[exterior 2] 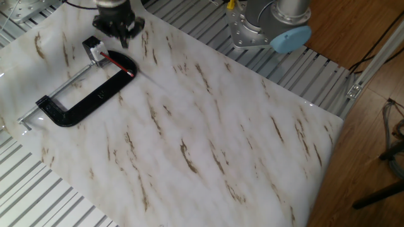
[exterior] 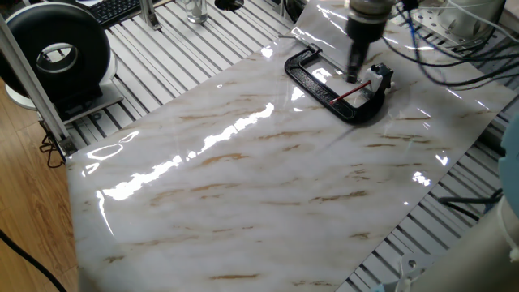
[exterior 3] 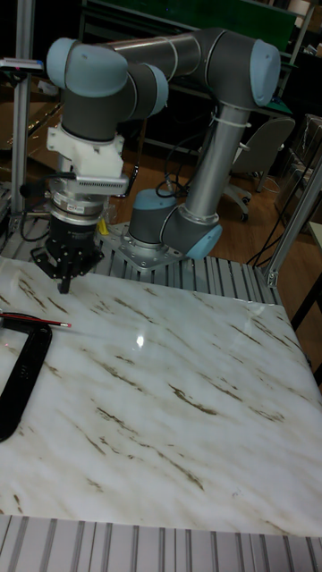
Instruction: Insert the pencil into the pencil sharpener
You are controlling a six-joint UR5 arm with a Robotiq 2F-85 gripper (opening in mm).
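The pencil [exterior: 350,94] lies across the curved end of the black C-clamp [exterior: 324,83] on the marble sheet [exterior: 243,178], with 1 end at the pencil sharpener [exterior: 379,78], which sits beside the clamp's screw end; whether the tip is already seated in the sharpener cannot be told at this resolution. In the other fixed view the pencil [exterior 2: 117,64] runs from the sharpener [exterior 2: 93,48] out over the clamp's bow [exterior 2: 95,96]. The gripper [exterior 2: 124,39] hangs above the sheet, just beside the pencil and clear of it, holding nothing; its fingers appear close together, but whether they are fully closed cannot be told. The tall fixed view shows the gripper [exterior 3: 64,284] above the pencil's free end [exterior 3: 38,322]. The pencil is judged light, stiff and thin; it would roll easily on the glossy sheet and could snap under side load. A mid-shaft pinch across its width would suit, with thrust kept along its axis.
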